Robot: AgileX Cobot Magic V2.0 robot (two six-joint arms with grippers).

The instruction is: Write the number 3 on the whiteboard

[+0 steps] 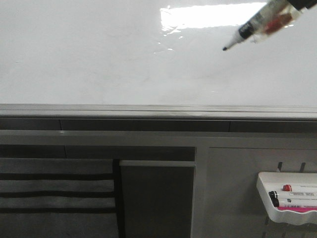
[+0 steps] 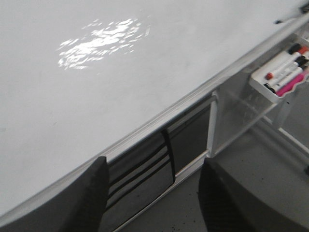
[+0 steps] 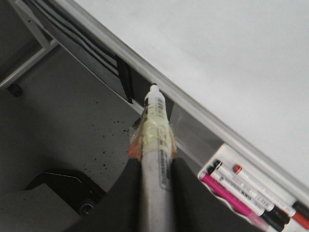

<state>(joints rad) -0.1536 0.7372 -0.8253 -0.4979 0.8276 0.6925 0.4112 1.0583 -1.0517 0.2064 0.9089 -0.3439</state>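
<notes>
The right tool grips the marker, tip still well off the blank whiteboard; press lightly and squarely before stroking the 3. The left tool gapes empty.

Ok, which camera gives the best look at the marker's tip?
The front view: the marker shows side-on, its black tip in front of the whiteboard. The right wrist view looks along the barrel in the right gripper, hiding the tip. The left wrist view shows only a distant sliver.
</notes>
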